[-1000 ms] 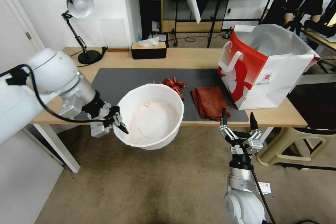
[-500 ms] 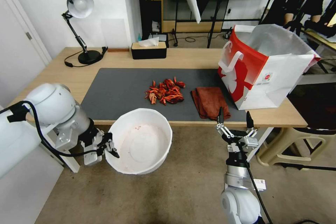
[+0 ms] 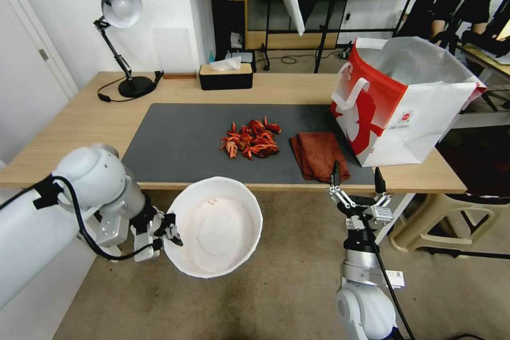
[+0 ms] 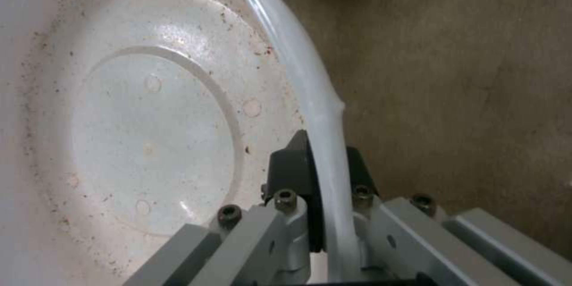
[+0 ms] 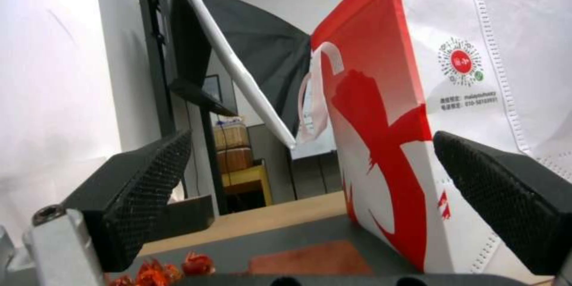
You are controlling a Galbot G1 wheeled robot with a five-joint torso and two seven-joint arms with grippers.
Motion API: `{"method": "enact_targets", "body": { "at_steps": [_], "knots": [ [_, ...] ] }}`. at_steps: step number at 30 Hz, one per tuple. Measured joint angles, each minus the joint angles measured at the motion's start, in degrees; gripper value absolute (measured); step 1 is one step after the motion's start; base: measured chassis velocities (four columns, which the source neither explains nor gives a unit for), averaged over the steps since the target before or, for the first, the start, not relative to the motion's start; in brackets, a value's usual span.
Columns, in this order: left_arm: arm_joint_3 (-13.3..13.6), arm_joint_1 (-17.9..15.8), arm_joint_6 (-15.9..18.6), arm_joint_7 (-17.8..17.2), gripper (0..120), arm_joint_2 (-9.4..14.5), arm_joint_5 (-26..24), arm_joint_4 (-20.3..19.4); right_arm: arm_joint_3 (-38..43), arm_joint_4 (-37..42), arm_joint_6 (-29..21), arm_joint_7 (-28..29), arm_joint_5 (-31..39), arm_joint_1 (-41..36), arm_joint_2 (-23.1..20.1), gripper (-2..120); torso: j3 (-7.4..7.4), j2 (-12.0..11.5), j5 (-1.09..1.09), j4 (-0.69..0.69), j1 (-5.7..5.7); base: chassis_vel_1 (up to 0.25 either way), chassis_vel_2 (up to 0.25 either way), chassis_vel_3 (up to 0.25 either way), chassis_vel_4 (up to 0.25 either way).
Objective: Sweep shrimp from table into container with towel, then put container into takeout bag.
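Since half a second ago, our left hand (image 3: 169, 238) has been carrying the container (image 3: 215, 226) a little lower in the head view and tipping its mouth more toward the camera; it is now hanging over the floor at lower centre-left, just below the near edge of the bench (image 3: 79, 122). Our left hand is clamped on the container's rim at its left side. The left wrist view is showing what the head view is hiding: one black finger (image 4: 292, 172) inside the wall and one outside, squeezing the rolled rim, and a speckled, empty bottom.

The shrimp (image 3: 251, 139) are lying in a heap at the middle of the frame on the dark mat (image 3: 175, 138), the heap's long axis running left to right. The towel (image 3: 319, 155) is lying folded just right of the heap, not touching it, its long axis running from the far side toward the near edge. The takeout bag (image 3: 404, 101) is standing upright at the right, mouth open upward, its near corner beside the towel.

Our right hand (image 3: 355, 183) is hovering at lower centre-right, below the bench edge in front of the towel, fingers spread apart and pointing up. Its wrist view is looking low across the bench at the bag's red side (image 5: 381, 111).
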Motion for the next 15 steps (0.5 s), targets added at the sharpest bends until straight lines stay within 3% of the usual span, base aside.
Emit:
{"method": "enact_targets", "body": {
  "at_steps": [15],
  "knots": [
    [0.4, 3.2, -4.2, 0.0, 0, -7.3, 9.0, 1.7, 0.9, -0.2, 0.1, 0.0, 1.2, -0.2, -1.0, 100, 0.00, 0.0, 0.01, 0.00, 0.00, 0.000, 0.000, 0.000, 0.000]
  ]
}}
